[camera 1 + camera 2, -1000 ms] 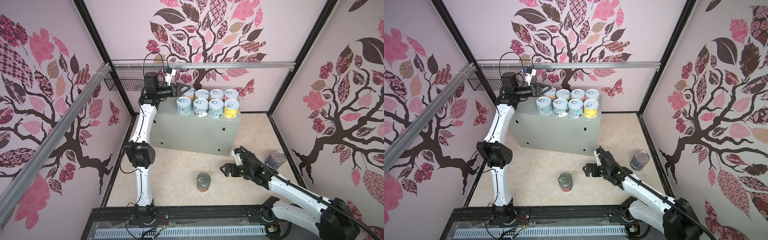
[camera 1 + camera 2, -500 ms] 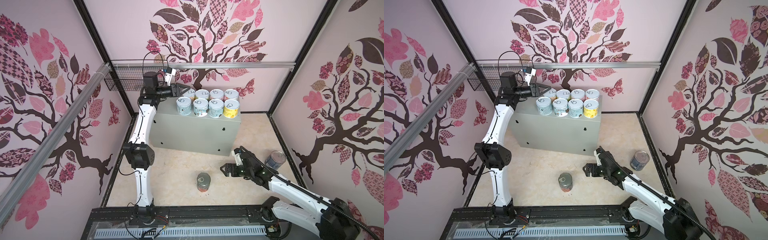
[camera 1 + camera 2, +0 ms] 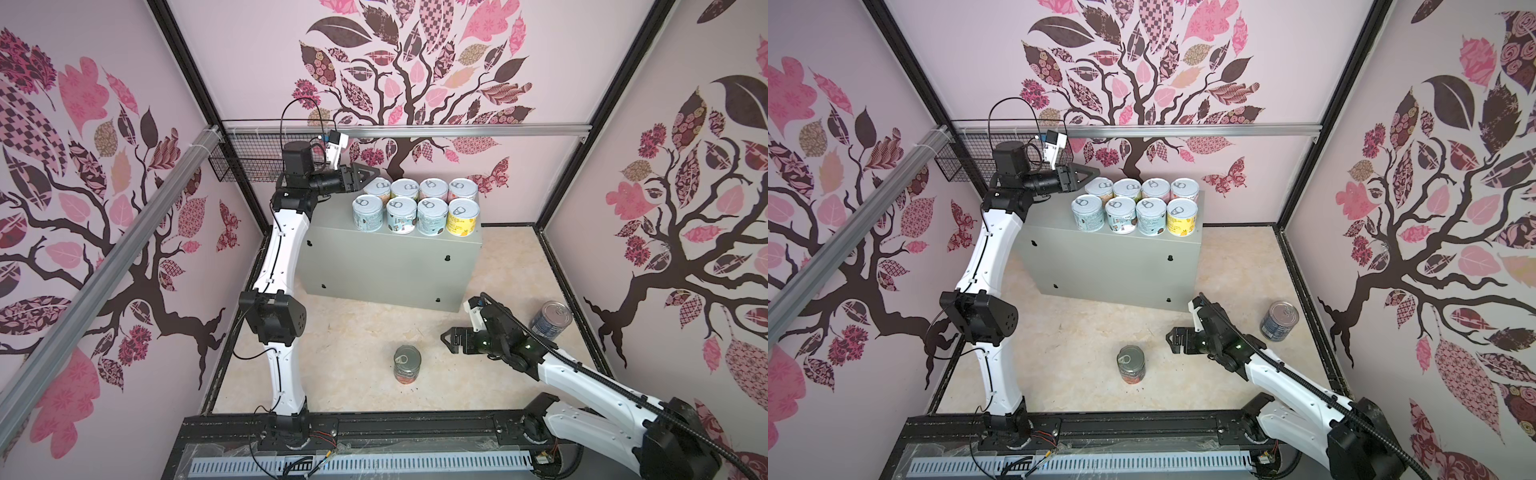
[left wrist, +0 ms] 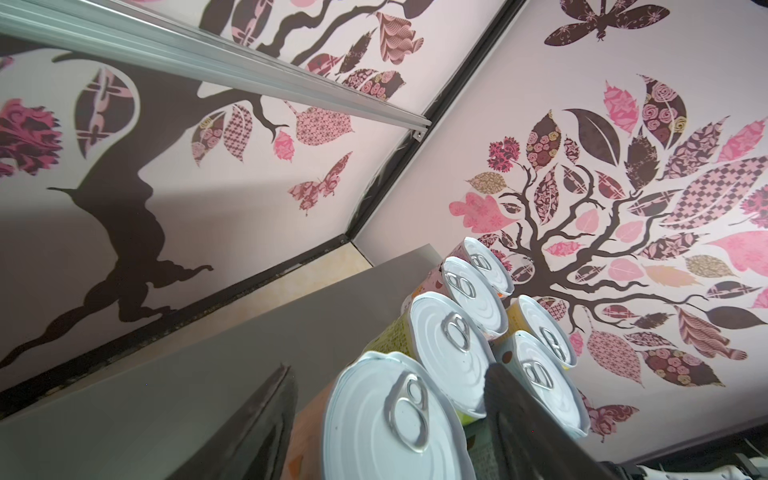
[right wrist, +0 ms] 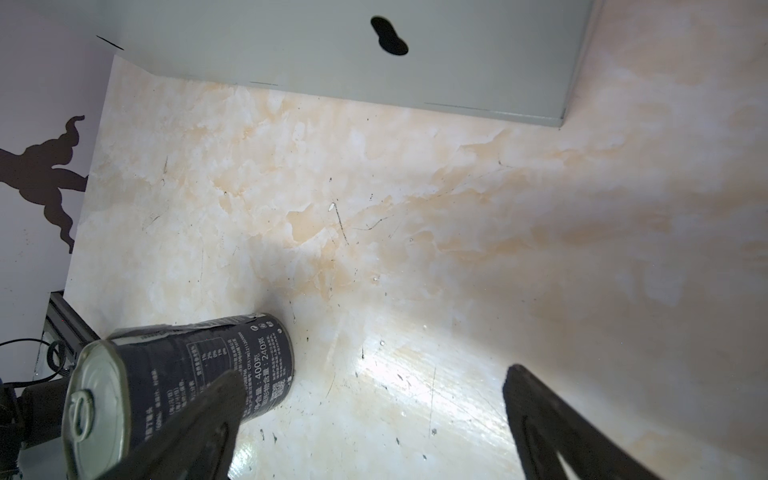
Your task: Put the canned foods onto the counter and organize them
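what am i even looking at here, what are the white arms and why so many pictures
Two white robot arms work inside a box with patterned walls. Two pictures look down from above, nearly the same; two come from cameras on the arms' wrists. Eight short cans stand in two rows on a grey box, the counter. Two taller cans stand on the floor: a reddish can and a blue can. The left tool sits open around the back corner can, not visibly gripping. The right tool is open, holding nothing, near the reddish can.
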`<state>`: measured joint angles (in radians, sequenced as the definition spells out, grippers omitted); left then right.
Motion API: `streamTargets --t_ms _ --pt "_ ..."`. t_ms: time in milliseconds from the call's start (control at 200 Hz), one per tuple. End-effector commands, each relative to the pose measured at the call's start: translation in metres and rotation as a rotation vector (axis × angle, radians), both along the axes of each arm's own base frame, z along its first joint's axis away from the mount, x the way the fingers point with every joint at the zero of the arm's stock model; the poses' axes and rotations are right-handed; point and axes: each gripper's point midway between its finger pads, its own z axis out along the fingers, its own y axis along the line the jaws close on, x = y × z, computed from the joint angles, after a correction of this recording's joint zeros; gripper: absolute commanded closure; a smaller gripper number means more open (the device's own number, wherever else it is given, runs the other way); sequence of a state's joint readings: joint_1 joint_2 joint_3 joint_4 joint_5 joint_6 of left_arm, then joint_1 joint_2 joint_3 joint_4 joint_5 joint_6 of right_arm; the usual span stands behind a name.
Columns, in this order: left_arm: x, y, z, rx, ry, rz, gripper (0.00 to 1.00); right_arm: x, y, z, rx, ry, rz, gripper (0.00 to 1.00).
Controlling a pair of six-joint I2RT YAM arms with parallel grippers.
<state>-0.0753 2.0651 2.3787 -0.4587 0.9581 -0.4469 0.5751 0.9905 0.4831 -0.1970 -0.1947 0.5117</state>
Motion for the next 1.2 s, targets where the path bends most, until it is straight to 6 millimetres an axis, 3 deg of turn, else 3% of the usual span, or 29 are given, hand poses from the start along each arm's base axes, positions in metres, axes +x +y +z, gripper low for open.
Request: streamTargets --t_ms 0,165,340,525,625,650,780,1195 --pt "0.006 0.029 0.007 0.025 -0.002 0.172 0.25 0.001 0.001 0.006 0.003 -0.026 0.007 0.0" --pt "0.0 0.054 -0.004 0.114 0.032 0.374 0.25 0.001 0.003 0.007 0.009 -0.024 0.014 0.0" --pt "-0.019 0.063 -0.014 0.3 -0.007 0.594 0.41 0.002 0.003 0.009 0.011 -0.029 0.013 0.0" --pt "-0.03 0.07 -0.03 0.365 0.041 0.695 0.49 0.002 0.003 0.012 0.021 -0.044 0.01 0.0" --pt "-0.036 0.077 -0.03 0.373 0.035 0.732 0.51 0.002 0.004 0.016 0.028 -0.05 0.014 0.0" --pt "-0.036 0.078 -0.044 0.397 0.061 0.735 0.51 0.002 0.004 0.016 0.029 -0.049 0.017 0.0" --pt "-0.041 0.089 -0.05 0.431 0.071 0.786 0.51 0.0 0.005 0.016 0.038 -0.049 0.022 0.0" --pt "-0.043 0.066 -0.073 0.476 0.096 0.734 0.51 0.0 0.005 0.018 0.044 -0.054 0.023 0.0"
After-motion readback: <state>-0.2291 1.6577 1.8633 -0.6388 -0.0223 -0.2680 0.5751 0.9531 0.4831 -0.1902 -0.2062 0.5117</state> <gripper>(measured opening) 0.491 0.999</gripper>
